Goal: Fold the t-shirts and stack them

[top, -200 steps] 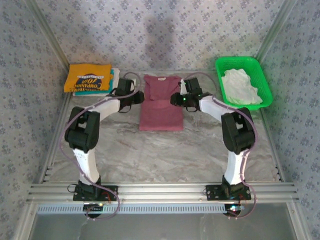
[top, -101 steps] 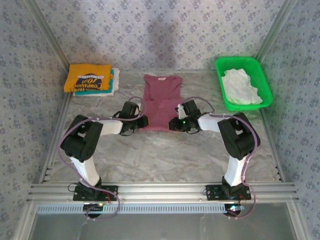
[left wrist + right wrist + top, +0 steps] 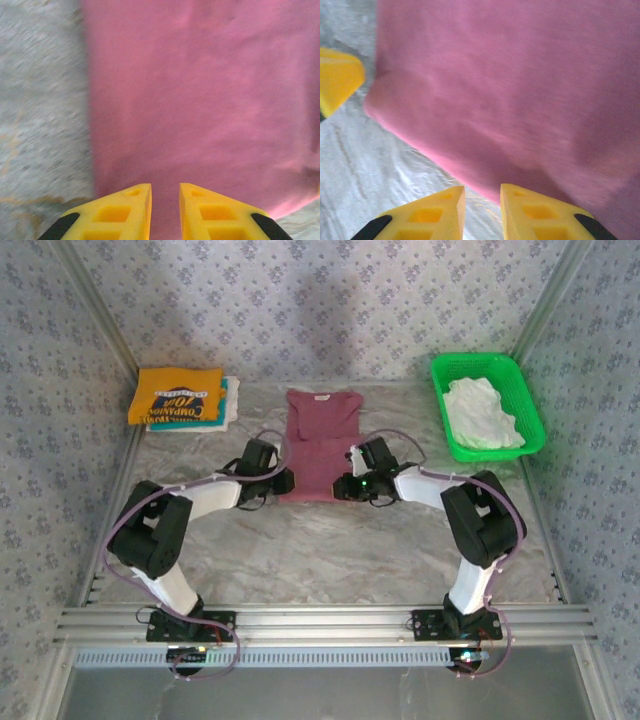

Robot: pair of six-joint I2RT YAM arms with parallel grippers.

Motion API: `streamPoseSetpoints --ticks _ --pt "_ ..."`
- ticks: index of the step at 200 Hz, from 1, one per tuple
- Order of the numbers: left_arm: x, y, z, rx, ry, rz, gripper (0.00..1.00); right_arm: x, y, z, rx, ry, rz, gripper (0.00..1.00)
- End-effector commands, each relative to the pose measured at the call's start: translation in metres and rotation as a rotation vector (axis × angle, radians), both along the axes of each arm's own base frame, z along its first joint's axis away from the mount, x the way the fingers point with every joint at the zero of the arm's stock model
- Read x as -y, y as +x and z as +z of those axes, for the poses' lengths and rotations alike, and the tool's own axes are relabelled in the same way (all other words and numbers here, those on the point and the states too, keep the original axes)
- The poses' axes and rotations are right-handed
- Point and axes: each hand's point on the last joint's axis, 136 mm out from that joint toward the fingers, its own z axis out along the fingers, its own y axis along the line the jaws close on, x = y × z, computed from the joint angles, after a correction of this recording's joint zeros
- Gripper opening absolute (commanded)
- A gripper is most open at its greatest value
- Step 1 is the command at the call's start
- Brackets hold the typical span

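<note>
Maroon shirt (image 3: 322, 440) waits for its bottom fold: left pincer (image 3: 165, 187) and right pincer (image 3: 482, 187), both narrow and empty, must pinch the hem (image 3: 318, 498) just ahead.

Right gripper (image 3: 482, 197) fingers yellow, narrowly parted; grip on cloth unclear. Maroon t-shirt (image 3: 520, 90) spreads ahead and right of tips, hem running diagonally just past them. Marbled table (image 3: 370, 165) ahead-left. Another yellow finger (image 3: 335, 75) far left, beside shirt corner.

Table (image 3: 330, 550): maroon shirt (image 3: 322, 430), shirt stack (image 3: 180, 398), basket (image 3: 441, 390)
</note>
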Motion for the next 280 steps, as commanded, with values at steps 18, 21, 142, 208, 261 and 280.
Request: streamPoseSetpoints --ticks 18,21,142,208,261,280 --pt "0.042 -0.004 0.000 -0.005 -0.050 -0.103 0.21 -0.012 0.009 0.003 0.017 0.005 -0.009 0.27" --pt "0.042 -0.004 -0.004 -0.012 -0.051 -0.099 0.21 -0.011 0.010 0.000 0.010 0.004 -0.016 0.27" --pt "-0.002 -0.087 -0.065 -0.155 0.095 -0.037 0.20 0.020 -0.061 -0.044 -0.111 -0.133 -0.044 0.27" --pt "-0.032 -0.097 -0.013 -0.092 -0.002 0.139 0.34 0.032 -0.054 0.015 0.024 -0.069 -0.156 0.36" --pt "-0.062 -0.106 -0.023 -0.149 -0.011 0.183 0.36 0.055 -0.049 -0.003 0.012 -0.096 -0.216 0.37" --pt "-0.063 -0.104 -0.028 -0.172 -0.008 0.174 0.35 0.056 -0.049 -0.007 0.007 -0.101 -0.216 0.37"
